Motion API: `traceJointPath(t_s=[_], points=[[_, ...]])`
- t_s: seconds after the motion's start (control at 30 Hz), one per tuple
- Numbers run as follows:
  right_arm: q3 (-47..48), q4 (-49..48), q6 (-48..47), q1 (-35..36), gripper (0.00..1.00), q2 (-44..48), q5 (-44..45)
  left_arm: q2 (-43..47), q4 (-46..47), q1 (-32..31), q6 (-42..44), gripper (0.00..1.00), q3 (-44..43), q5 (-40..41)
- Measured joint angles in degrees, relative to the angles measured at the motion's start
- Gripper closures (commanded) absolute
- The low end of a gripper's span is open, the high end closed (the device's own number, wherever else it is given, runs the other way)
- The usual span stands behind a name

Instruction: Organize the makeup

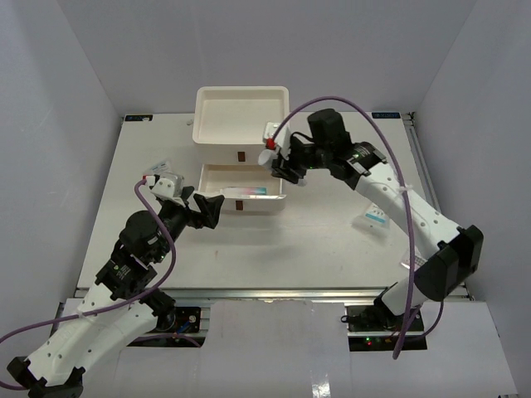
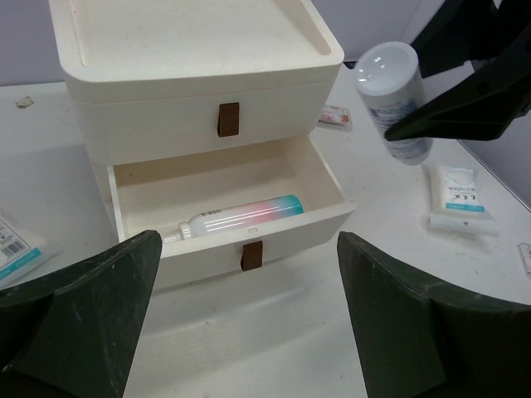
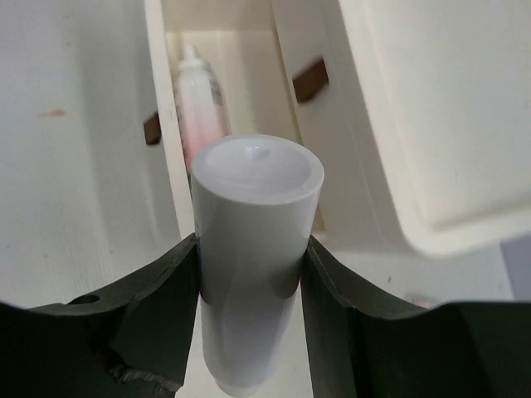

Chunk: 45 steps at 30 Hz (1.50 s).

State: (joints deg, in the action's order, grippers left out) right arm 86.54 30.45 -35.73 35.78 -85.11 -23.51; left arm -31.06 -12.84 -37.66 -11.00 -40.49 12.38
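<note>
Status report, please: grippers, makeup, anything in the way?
Right gripper shut on white tube near open drawer. Left gripper open, empty. Pink-teal tube in drawer. Nothing blocking.

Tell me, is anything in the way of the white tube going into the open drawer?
Nothing visible. The right claw holds the white tube beside the open drawer, which has only a pink-and-teal tube along its front and room behind.

White table [image 1: 315,245], plain pale walls [image 1: 58,83]

White drawer box [image 1: 241,112], one drawer [image 2: 307,232] pulled open, white table [image 1: 315,249]
</note>
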Motion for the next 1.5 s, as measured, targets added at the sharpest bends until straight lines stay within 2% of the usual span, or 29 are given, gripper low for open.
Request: traceJointPath(t_s=[0.13,0.3,0.4,0.47,0.5,0.57,0.67,0.87,1.0,1.1,1.2,1.27,1.33,1.5], points=[[10.57,0.09,-3.69,7.76,0.84,-8.54,4.98,-0.07,-0.02,0.12,0.02,0.02,0.0,0.0],[18.41,-0.32,-5.42,12.18,0.79,-18.45,11.68,0.12,0.0,0.23,0.02,0.02,0.0,0.0],[19.5,0.16,-5.23,13.41,0.68,-22.75,14.54,0.44,0.0,0.23,0.02,0.02,0.0,0.01],[19.5,0.8,-5.09,13.51,0.51,-24.44,16.05,0.66,0.0,0.23,0.02,0.02,0.0,0.0],[19.5,1.09,-5.01,13.46,0.49,-24.92,16.79,0.72,0.0,0.23,0.02,0.02,0.0,0.0],[19.41,1.36,-4.81,13.35,0.36,-25.15,18.13,0.76,0.0,0.27,0.01,0.02,0.0,-0.01],[19.41,0.47,-4.31,13.07,0.28,-24.99,19.62,0.76,0.0,0.38,0.02,0.02,0.0,-0.05],[19.41,-0.45,-3.33,13.04,0.21,-24.03,19.95,0.85,0.0,0.42,-0.41,0.02,0.0,-0.71],[19.4,-0.3,-3.38,13.02,0.21,-21.48,18.52,1.36,0.09,0.49,-2.08,0.13,0.25,-1.68],[19.39,0.38,-4.3,12.93,0.21,-18.7,15.79,2.31,0.81,0.49,-5.19,0.25,1.42,-2.87],[19.39,1.39,-6.87,12.48,0.22,-15.58,12.46,2.95,2.46,0.49,-9.82,0.51,3.99,-4.75],[19.4,1.92,-9.62,11.58,0.24,-13.87,9.78,2.14,3.56,0.49,-13.89,0.61,6.03,-6.67],[19.74,2.46,-12.52,9.81,0.26,-13.18,6.98,-0.76,5.06,0.49,-17.62,0.67,7.5,-8.53],[23.36,6.12,-19.01,3.9,0.28,-15.96,1.29,-8.3,7.7,0.55,-24.63,0.73,12.43,-11.68]])
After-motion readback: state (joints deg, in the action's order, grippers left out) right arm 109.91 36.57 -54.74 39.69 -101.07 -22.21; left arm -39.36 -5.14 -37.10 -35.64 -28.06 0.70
